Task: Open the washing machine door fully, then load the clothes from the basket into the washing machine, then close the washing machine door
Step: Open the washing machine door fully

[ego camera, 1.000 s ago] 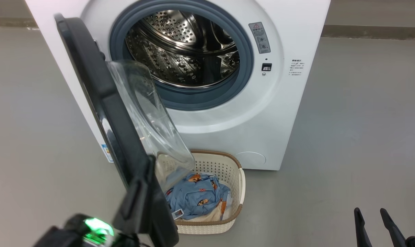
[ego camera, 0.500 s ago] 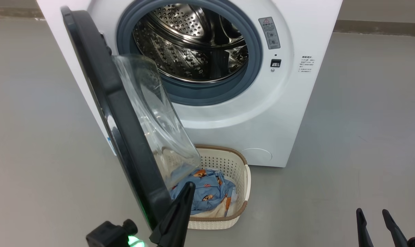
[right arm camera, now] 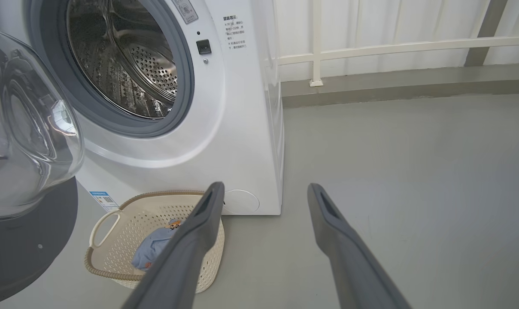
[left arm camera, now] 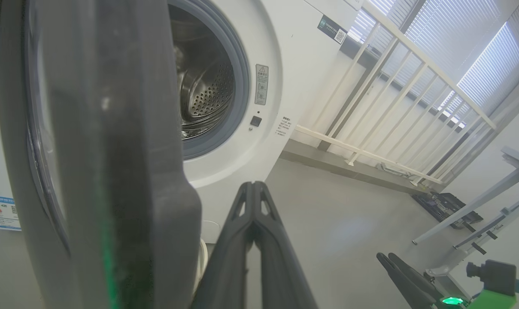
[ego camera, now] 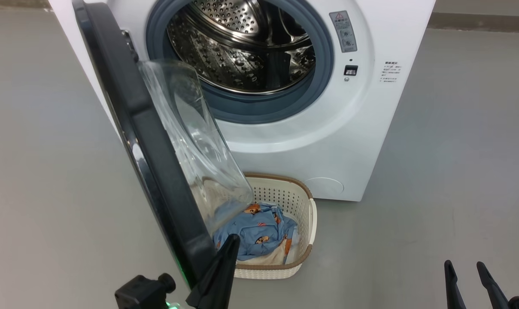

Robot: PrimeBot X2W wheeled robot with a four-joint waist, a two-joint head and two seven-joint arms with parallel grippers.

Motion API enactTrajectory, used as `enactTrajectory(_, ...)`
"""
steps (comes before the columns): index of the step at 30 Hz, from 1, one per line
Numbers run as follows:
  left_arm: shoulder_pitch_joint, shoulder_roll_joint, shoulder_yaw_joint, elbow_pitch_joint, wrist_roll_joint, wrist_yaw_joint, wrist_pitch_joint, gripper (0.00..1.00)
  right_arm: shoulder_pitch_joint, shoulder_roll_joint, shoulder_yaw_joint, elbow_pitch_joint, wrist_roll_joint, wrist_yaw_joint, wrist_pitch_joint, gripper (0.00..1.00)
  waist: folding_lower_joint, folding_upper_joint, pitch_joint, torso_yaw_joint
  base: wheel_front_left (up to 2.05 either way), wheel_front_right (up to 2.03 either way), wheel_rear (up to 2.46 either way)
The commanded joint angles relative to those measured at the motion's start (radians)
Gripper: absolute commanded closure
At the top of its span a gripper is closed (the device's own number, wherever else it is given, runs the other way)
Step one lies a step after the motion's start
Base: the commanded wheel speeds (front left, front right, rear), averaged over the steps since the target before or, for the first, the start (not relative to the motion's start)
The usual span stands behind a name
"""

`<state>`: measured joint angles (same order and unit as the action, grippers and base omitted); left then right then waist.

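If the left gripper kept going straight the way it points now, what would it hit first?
Likely the white front of the washing machine, below the drum opening. The shut left gripper points past the washing machine door toward it; the way between looks free, though depth is unclear.

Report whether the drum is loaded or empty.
Empty, as far as it shows: the drum is bare perforated steel, and the clothes lie in the basket on the floor before the washing machine.

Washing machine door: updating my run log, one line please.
door open; clothes in basket; left gripper shut beside door; right gripper open
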<state>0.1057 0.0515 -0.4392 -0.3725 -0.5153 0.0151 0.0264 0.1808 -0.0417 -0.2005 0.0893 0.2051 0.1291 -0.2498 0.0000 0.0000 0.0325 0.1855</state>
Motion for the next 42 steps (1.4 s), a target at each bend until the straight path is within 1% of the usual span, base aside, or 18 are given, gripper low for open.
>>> enactTrajectory(1, -0.026, 0.002, 0.03, -0.019, 0.01, 0.009, -0.006, 1.0, -0.037, -0.015, 0.026, -0.02, 0.009, 0.002, -0.012, 0.0, 0.0, 0.0, 0.006, 0.004, 0.0, 0.0, 0.0)
enactTrajectory(10, -0.034, 0.003, 0.027, -0.02, 0.02, 0.025, 0.002, 1.0, -0.051, -0.014, 0.027, -0.014, 0.012, 0.002, -0.012, 0.0, 0.0, 0.0, 0.02, 0.035, 0.0, 0.0, 0.0)
enactTrajectory(21, -0.038, 0.004, 0.035, 0.002, 0.038, 0.067, 0.001, 1.0, -0.058, -0.016, 0.028, -0.016, 0.01, 0.002, -0.012, 0.0, 0.0, 0.0, 0.033, 0.071, 0.0, 0.0, 0.0)
enactTrajectory(28, -0.041, 0.005, 0.041, 0.003, 0.044, 0.081, -0.003, 1.0, -0.062, -0.016, 0.032, -0.013, 0.012, 0.002, -0.012, 0.0, 0.0, 0.0, 0.041, 0.095, 0.0, 0.0, 0.0)
enactTrajectory(42, -0.042, 0.014, 0.073, 0.011, 0.076, 0.133, -0.011, 1.0, -0.063, -0.014, 0.036, -0.01, 0.014, 0.002, -0.012, 0.0, 0.0, 0.0, 0.05, 0.138, 0.0, 0.0, 0.0)
